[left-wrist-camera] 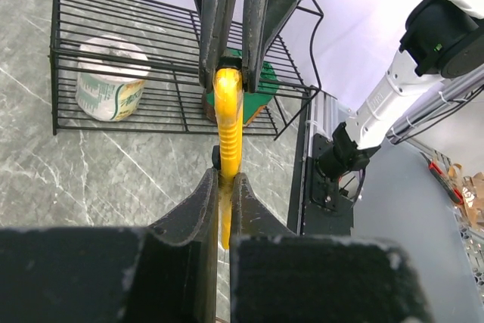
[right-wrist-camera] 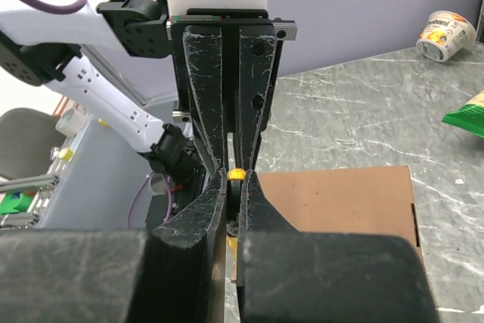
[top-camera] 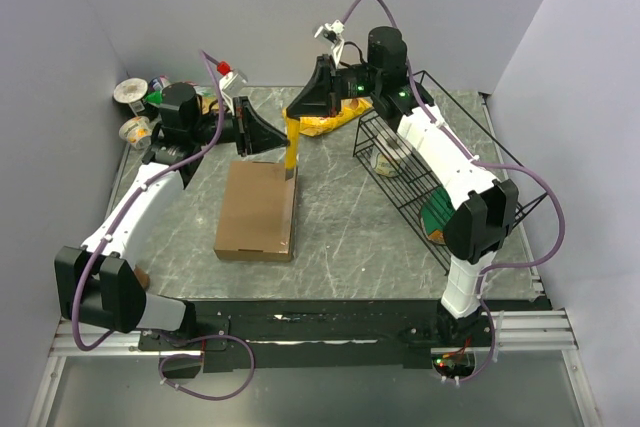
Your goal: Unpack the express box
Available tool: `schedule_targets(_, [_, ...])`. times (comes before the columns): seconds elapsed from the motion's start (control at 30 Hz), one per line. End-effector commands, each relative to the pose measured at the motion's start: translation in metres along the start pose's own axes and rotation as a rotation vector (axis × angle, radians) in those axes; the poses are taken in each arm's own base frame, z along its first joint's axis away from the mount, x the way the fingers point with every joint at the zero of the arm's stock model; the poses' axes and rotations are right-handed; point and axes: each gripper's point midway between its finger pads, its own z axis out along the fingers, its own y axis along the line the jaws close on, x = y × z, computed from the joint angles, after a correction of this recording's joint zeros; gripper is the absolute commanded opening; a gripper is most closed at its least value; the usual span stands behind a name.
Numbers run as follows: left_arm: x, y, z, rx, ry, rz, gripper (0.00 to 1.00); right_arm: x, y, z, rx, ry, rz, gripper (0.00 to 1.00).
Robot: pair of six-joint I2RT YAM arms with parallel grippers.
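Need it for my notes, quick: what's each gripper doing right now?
Left gripper: closed on the yellow strip.
Right gripper: closed on the same strip.

- The express box (top-camera: 256,212) was plain brown cardboard, matt and unprinted.
- The tabletop (top-camera: 350,237) looked like smooth grey-green stone with pale veins.
- The wire basket (top-camera: 405,187) was thin black metal wire.
- The yellow strip (left-wrist-camera: 228,122) looked glossy and ribbed, like plastic.
- The right gripper (right-wrist-camera: 234,179) was matt black, its faces scuffed with pale scratches.
- The right arm (top-camera: 445,162) wore smooth white plastic shells.
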Motion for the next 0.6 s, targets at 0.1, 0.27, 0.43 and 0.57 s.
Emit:
schedule_targets(0.1, [-0.022,-0.005,-0.001,-0.006,-0.037,0.084,0.01,-0.001,0.007,0.002,-0.044,0.005,-0.024,0.0])
schedule_targets(0.27, [-0.019,-0.005,-0.003,-0.02,-0.023,0.106,0.01,-0.005,-0.008,0.003,0.037,-0.015,-0.015,0.29])
schedule_targets(0.43, [-0.016,0.016,-0.012,-0.188,-0.004,0.155,0.01,-0.032,-0.03,-0.017,0.203,-0.074,-0.068,0.66])
schedule_targets(0.57, [0.006,0.048,-0.03,-0.37,0.141,0.388,0.01,-0.035,-0.048,-0.036,0.318,-0.082,-0.092,0.67])
